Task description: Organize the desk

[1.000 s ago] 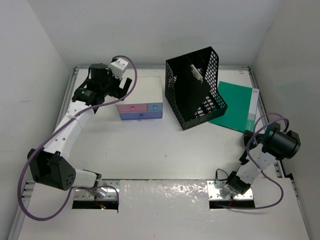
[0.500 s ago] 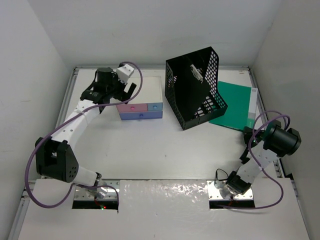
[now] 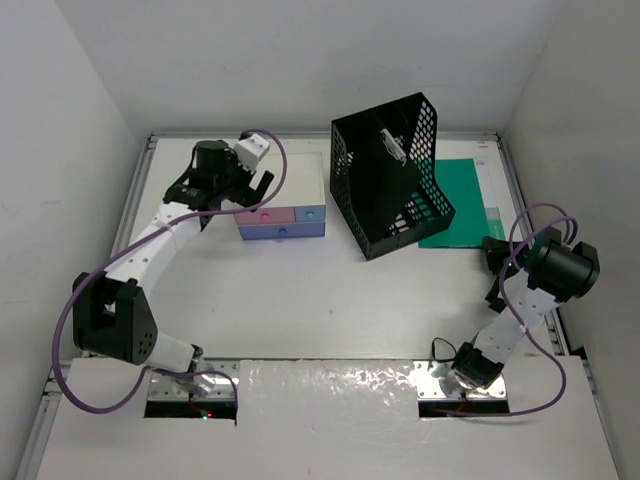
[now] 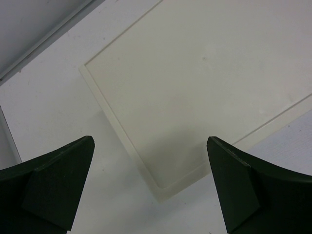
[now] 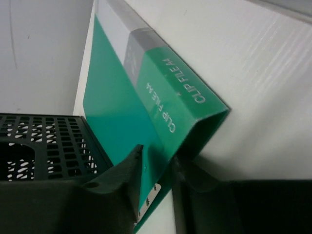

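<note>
Green clip file (image 5: 117,112) lettered CLIP FILE A4, near edge pinched in the tool (image 5: 156,163), black mesh holder (image 5: 44,141) at left

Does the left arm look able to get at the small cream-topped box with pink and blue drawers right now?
Probably yes. The left gripper hangs open above a corner of the cream-topped drawer box, and nothing lies between them.
</note>
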### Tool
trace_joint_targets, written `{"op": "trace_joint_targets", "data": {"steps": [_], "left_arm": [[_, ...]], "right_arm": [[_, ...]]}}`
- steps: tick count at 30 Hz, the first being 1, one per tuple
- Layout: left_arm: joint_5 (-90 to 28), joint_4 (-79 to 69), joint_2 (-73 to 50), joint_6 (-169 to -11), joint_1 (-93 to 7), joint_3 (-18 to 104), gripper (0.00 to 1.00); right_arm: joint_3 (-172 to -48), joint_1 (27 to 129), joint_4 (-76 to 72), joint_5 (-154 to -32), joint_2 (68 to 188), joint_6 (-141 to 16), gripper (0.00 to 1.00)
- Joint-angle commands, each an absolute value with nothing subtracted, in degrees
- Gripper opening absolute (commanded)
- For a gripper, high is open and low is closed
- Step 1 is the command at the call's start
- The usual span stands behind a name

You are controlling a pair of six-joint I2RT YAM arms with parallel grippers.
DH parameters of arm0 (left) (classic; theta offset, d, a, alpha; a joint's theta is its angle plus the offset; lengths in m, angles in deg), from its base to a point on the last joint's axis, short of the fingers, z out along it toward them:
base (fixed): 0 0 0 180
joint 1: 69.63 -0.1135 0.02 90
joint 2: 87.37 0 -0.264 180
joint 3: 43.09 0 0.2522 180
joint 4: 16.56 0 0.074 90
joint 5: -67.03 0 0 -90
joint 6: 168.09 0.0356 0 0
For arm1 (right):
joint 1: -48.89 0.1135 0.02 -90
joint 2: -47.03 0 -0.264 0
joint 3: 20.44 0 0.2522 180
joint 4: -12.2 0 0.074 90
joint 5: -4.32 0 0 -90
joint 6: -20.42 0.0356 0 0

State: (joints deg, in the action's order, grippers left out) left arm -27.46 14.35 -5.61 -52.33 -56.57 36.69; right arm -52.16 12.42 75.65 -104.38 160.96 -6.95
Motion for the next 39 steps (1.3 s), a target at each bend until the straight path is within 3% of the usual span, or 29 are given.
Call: {"op": "trace_joint_targets", "data": {"steps": [1, 2, 5, 11, 14, 18, 25, 29, 39], "left_arm": [[-28.95, 12.58, -4.93, -51.81, -57.06, 39.23, 1.00], [-29.04, 12.58, -4.41, -51.81, -57.06, 39.32, 1.00], [-28.95, 13.28, -3.53, -51.72, -57.06, 39.49, 1.00], [-28.51, 14.69, -3.52, -51.54, -57.06, 39.75, 1.00], [-29.03, 15.83, -3.44, -51.46, -56.98, 41.15, 1.00], [-32.46, 19.95, -3.78, -49.53, -56.19, 43.35, 1.00], [-32.20, 23.56, -4.31, -49.17, -52.32, 47.31, 1.00], [-32.82, 26.63, -5.28, -47.42, -47.85, 49.51, 1.00], [-31.94, 31.56, -9.85, -46.36, -37.29, 52.50, 1.00]], "right_arm": [[-53.71, 13.65, 95.55, -105.02, 164.27, -4.63, 0.22], [-54.59, 13.65, 95.56, -104.93, 165.67, -4.45, 0.11], [-55.65, 13.82, 95.38, -104.23, 166.65, -4.80, 0.00], [-55.48, 13.91, 91.08, -103.25, 161.83, -10.07, 0.00], [-52.93, 14.26, 86.17, -103.08, 152.88, -15.68, 0.00], [-50.47, 15.75, 64.04, -99.85, 132.44, -31.38, 0.00], [-50.98, 16.99, 41.97, -94.47, 112.98, -40.48, 0.00], [-55.03, 19.45, 24.94, -95.87, 108.21, -45.75, 0.00], [-53.81, 21.47, 11.71, -95.61, 94.23, -49.54, 0.00]]}}
